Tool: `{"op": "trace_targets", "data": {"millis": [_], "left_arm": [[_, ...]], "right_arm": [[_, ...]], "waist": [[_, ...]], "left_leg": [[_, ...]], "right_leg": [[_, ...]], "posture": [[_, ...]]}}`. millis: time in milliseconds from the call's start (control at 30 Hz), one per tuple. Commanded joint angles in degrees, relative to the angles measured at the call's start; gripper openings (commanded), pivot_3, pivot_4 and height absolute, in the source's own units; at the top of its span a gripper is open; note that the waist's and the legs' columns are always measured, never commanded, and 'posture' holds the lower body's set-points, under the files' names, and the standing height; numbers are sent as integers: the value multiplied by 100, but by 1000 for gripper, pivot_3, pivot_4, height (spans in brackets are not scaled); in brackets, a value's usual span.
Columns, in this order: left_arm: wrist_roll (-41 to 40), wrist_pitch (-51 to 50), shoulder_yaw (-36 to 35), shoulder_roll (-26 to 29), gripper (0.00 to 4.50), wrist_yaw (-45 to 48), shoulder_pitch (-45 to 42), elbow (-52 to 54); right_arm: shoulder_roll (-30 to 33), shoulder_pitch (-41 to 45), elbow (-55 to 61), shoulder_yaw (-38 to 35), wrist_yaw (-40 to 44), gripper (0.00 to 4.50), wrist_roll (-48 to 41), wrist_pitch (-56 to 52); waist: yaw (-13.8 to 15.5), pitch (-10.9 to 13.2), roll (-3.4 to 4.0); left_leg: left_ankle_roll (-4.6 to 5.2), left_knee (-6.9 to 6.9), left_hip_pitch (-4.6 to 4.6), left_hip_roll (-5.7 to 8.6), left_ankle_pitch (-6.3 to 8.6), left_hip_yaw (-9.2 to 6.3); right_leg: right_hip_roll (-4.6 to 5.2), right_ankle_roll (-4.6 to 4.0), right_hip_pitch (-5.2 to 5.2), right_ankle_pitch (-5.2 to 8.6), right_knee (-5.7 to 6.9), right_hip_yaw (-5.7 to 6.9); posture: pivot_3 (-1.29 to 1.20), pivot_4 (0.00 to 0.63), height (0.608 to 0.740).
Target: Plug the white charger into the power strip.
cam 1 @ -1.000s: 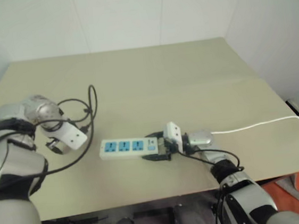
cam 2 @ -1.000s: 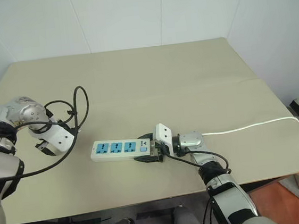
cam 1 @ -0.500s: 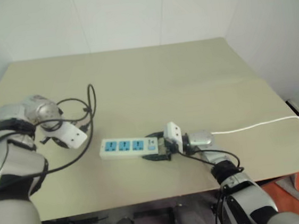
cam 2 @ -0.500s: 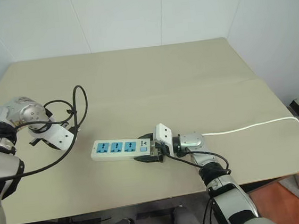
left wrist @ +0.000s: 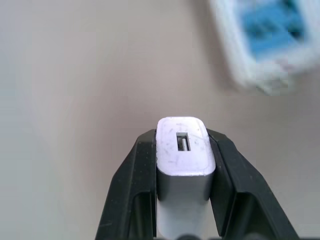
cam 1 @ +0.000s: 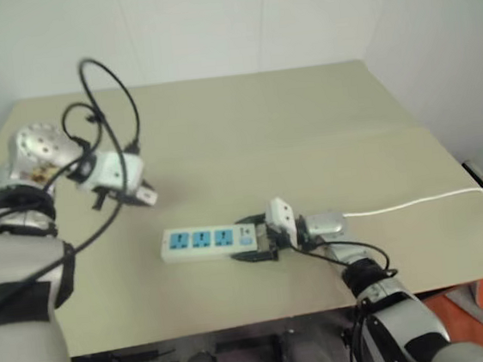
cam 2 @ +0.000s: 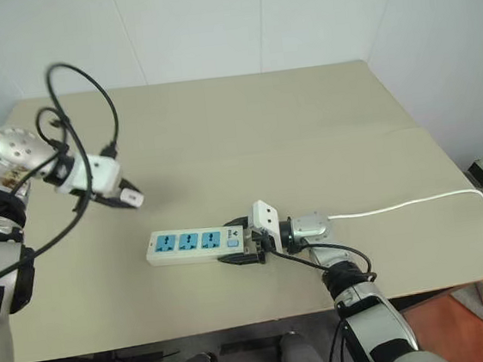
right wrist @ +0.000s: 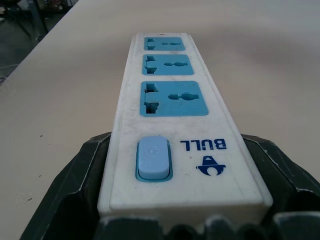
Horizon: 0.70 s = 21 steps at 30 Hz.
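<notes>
Gripping white charger (left wrist: 183, 150), left gripper (cam 2: 127, 195) hovered above table (cam 2: 305, 131), up-left of power strip (cam 2: 198, 242); charger's lower body hidden between fingers (left wrist: 132, 190). Right gripper (right wrist: 182, 200) pinched power strip's switch end; strip's far sockets blurred in left wrist view.

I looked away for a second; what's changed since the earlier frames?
The left gripper closed on the charger and lifted it off the table, swinging toward the power strip. The right gripper kept its hold on the strip's switch end; the strip did not move.
</notes>
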State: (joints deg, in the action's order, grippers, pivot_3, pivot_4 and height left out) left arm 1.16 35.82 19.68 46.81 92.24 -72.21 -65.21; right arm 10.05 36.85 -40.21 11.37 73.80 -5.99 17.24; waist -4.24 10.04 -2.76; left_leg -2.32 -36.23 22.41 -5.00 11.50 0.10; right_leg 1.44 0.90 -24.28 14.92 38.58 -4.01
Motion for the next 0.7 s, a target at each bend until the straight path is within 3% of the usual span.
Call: {"op": "trace_targets", "data": {"millis": [33, 100, 233, 433, 567, 700], "left_arm": [[-1785, -1545, -276, 390, 1019, 26, 448, 1468], [-2523, -2390, -524, 524, 1019, 26, 848, 2357], [-3097, -3319, -1295, 501, 1019, -145, 1665, 3791], [-4161, -5030, -2300, 193, 1019, -1522, 2983, 5980], [-5161, -6660, -2535, 173, 1019, -1973, 3725, 6876], [-5087, -6787, -2471, -189, 1019, -2315, 4396, 7387]], "right_arm": [[-12, 18, -167, 131, 288, 3429, -40, 39], [-40, 56, -261, 145, 375, 3429, -54, 41], [-100, 142, -527, 210, 400, 3429, 37, 140], [-159, 267, -938, 248, 316, 3429, 163, 318], [-164, 275, -961, 251, 347, 3429, 179, 376], [-149, 259, -990, 266, 361, 3429, 242, 435]], "waist": [[-19, 2, 4], [-12, 3, 5], [4, 3, 6], [-25, 2, 5], [-88, 2, 5], [-109, 1, 5]], "left_leg": [[2, 0, -2, -1, 1, 0], [3, -1, -5, 0, 2, -1], [3, -16, -6, 0, 2, -3], [3, -19, -22, -1, 2, -5], [3, -17, -31, -1, 2, -6], [3, -16, -31, 0, 2, -7]], "right_leg": [[0, -11, 1, -6, 3, -3], [1, -16, 1, -9, 13, -2], [0, -15, 4, -8, 20, 0], [-1, -16, 16, -8, 29, -3], [-1, -12, 22, -6, 30, -5], [-1, -12, 25, -6, 26, -4]], "posture": [[0, 150, 740], [0, 150, 740], [0, 150, 740], [0, 150, 740], [0, 150, 740], [0, 150, 740]]}}
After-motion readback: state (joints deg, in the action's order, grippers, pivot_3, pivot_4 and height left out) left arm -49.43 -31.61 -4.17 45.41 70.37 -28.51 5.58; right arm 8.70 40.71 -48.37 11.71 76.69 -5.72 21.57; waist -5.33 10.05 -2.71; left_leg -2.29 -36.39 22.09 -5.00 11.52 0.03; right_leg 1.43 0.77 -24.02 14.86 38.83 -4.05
